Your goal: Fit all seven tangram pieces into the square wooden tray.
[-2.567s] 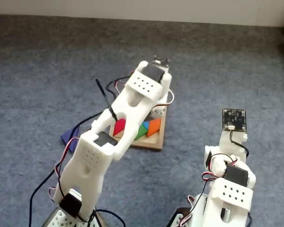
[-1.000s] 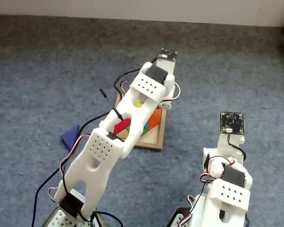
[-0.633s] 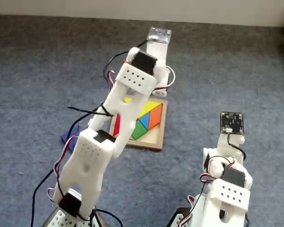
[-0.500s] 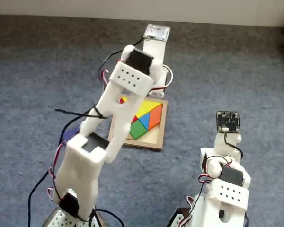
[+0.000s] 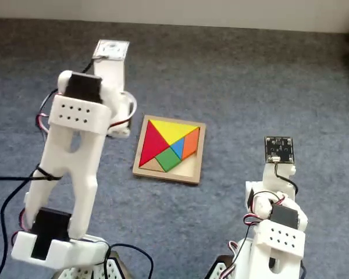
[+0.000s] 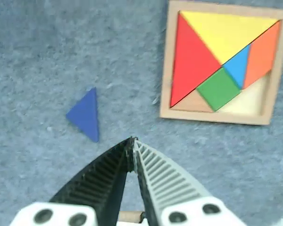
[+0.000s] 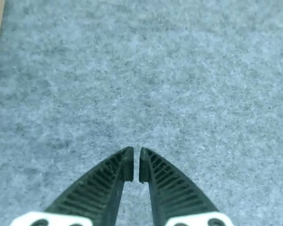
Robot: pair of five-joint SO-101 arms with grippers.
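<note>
Six pieces lie in the tray, a blue triangle outside.

Square pale wooden tray: smooth, matt wood. Coloured tangram pieces: flat matt paint. Loose blue triangular piece: likewise matt. Grey-blue carpeted worktop: rough, fuzzy cloth. Left black-and-grey pincer, right black pincer: ribbed matt plastic.

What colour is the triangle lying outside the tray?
The triangle is blue; the left wrist view shows it best.

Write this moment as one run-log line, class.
left gripper: shut, empty, over carpet | right gripper: shut, empty | tray: one gap unfilled | blue triangle: on carpet, outside tray
</note>
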